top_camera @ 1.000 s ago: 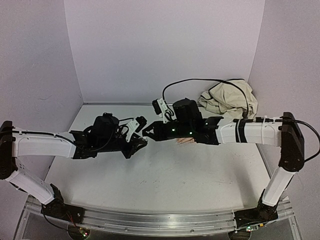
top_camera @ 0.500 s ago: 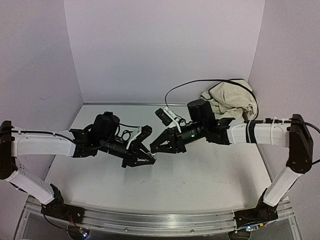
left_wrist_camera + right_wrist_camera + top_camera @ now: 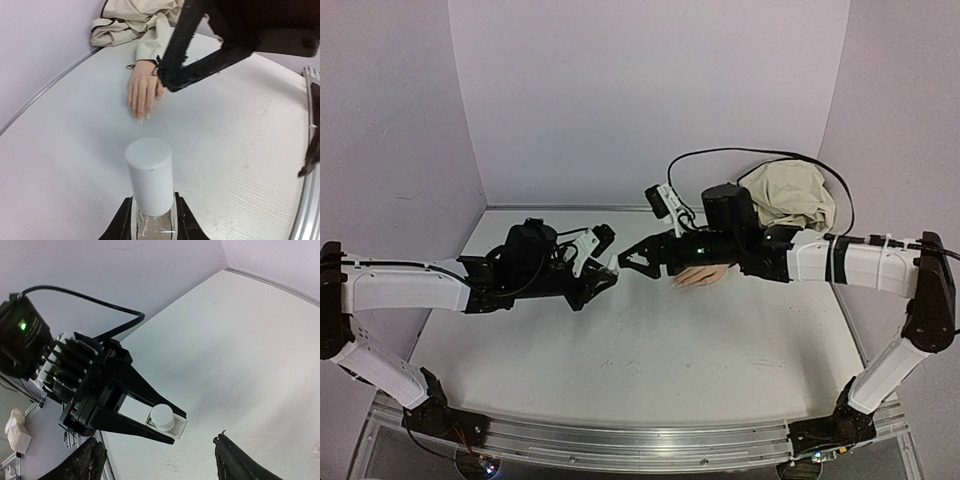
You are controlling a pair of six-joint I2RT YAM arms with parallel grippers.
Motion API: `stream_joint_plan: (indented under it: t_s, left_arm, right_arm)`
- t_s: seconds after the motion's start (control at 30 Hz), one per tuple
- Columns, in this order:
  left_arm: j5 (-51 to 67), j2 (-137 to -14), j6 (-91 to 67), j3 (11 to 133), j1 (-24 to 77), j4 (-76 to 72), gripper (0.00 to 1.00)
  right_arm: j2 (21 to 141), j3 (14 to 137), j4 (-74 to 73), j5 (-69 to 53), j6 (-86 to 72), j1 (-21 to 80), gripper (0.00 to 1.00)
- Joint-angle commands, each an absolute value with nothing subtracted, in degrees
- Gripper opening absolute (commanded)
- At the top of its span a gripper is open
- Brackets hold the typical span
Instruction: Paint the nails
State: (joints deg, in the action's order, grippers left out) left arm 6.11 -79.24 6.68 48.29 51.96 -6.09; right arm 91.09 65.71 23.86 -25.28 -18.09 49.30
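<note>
My left gripper [image 3: 604,270] is shut on a small clear bottle [image 3: 152,222] with a white cylindrical cap [image 3: 149,177], held off the table. The bottle [image 3: 167,420] also shows between the left gripper's black fingers [image 3: 135,405] in the right wrist view. My right gripper [image 3: 632,262] faces it from the right, open, with nothing between its fingers [image 3: 95,460]. The peach mannequin hand [image 3: 144,92] lies flat behind, fingers towards the bottle. Its nails [image 3: 141,117] are tiny and pale. In the top view the right arm partly covers the hand [image 3: 700,277].
A crumpled beige cloth [image 3: 788,195] lies at the back right corner, joined to the hand's sleeve [image 3: 152,42]. A black cable [image 3: 720,155] loops above the right arm. The walls close in at the back and both sides.
The right gripper's jaws have spread open. Both grippers have lifted slightly over the table's middle, and the mannequin hand shows again under the right arm.
</note>
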Motion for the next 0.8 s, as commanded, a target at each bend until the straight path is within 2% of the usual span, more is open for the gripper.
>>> stream_joint_plan:
  t_s: [0.0,0.17,0.5,0.6,0.77]
  left_arm:
    - [-2.8,-77.7,7.8,48.9,52.0,-9.4,0.0]
    - [-6.0,-79.3,5.7,49.7,52.1,-9.4,0.0]
    - [-3.6,-80.4,4.6,49.0,52.0,-9.5,0.0]
    - [-3.5,-80.0,4.6,48.6,52.0,-9.5,0.0]
    - [-3.0,-79.4,4.7,48.3,52.0,-9.4,0.0]
  right_arm:
    - [91.8,69.1,25.8,-19.0,-29.1,49.8,0.75]
    - [94.6,70.4,26.5,-16.5,-32.2,50.1,0.71]
    - [101.0,75.8,26.9,-16.1,-33.9,52.0,0.63]
    - [102.6,77.2,26.9,-16.3,-34.2,52.4,0.58]
    - [104.1,78.0,27.6,-16.8,-34.3,52.8,0.41]
